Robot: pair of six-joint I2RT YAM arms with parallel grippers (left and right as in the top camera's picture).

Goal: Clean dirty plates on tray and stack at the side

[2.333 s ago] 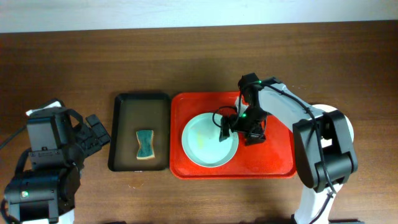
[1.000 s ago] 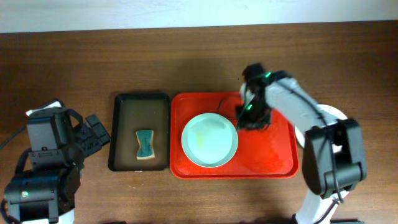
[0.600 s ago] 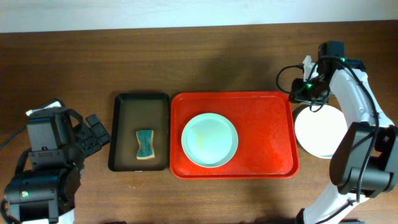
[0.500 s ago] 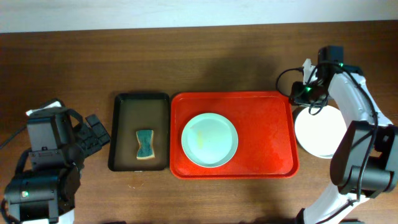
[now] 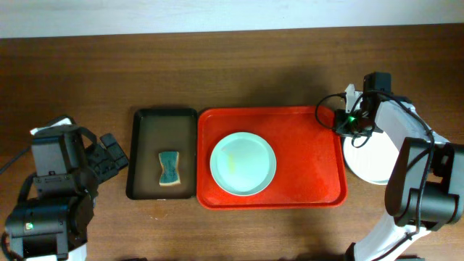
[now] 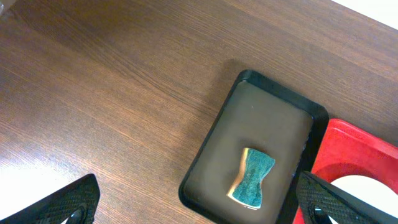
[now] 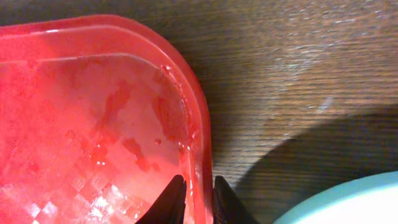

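Even, bright lighting with soft shadows; right wrist view slightly blurred.

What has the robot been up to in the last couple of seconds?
The right gripper left the green plate on the red tray, swung out past the tray's back right corner, then came back and now pinches the rim there. The green plate, sponge, white plate beside the tray and open left gripper stayed put.
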